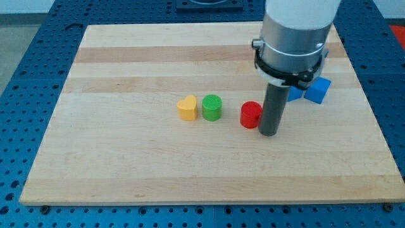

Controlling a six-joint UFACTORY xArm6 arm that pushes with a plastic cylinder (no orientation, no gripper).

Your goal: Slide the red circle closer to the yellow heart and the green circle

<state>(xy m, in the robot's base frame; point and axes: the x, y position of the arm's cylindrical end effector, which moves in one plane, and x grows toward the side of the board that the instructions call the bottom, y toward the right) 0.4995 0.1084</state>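
Nearest to the camera stands my tip (268, 133), the lower end of the dark rod, resting on the wooden worktop (126, 164) a little right of the middle. Just at its left side, touching or almost touching, is the red circle (250, 114). Further to the view's left, with a gap between, comes the green circle (212, 107), and the yellow heart (187, 108) stands just beside it, on its left. These three blocks make nearly one row across the middle of the worktop. Behind the rod, toward the view's right, a blue block (317, 90) lies partly hidden by the arm, so its shape I cannot tell well. Jaws this arm has none; it ends only in the rod.
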